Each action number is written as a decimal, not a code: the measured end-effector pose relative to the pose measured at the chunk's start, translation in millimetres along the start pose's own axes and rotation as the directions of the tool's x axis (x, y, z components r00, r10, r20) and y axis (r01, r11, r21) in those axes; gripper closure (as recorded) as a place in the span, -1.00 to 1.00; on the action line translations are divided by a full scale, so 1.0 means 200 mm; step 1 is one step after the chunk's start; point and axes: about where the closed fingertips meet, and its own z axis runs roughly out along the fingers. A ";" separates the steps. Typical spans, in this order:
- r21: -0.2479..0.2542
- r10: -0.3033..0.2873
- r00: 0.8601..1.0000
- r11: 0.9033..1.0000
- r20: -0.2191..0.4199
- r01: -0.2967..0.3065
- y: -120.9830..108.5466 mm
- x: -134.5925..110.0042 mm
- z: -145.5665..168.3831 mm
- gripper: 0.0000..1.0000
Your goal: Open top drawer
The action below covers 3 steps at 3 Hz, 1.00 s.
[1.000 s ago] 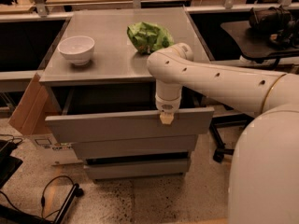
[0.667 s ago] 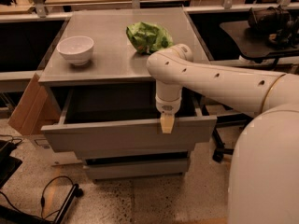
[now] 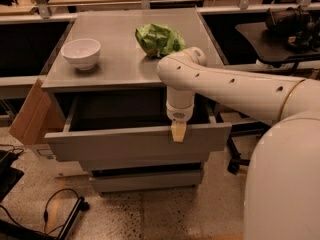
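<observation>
The top drawer is a wide, shallow grey drawer with a flat handleless front. It stands pulled well out from under the grey cabinet top, and its dark interior shows. My gripper hangs from the white arm straight down over the top edge of the drawer front, right of its middle. A pale fingertip lies against the front panel's upper edge. Two narrower-looking grey drawers sit below it, the lowest slightly open.
A white bowl and a crumpled green bag sit on the cabinet top. A cardboard box leans at the cabinet's left side. Black cables lie on the floor at the front left. An office chair stands at the right.
The top drawer has slid further out toward the camera, and my gripper has opened wider.
</observation>
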 end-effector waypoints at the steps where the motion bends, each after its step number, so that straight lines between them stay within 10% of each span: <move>1: 0.000 0.000 1.000 1.000 0.000 0.000 0.00 0.00 0.00 -0.67; 3: -0.003 0.000 1.000 1.000 -0.002 0.000 0.00 0.00 0.01 -1.00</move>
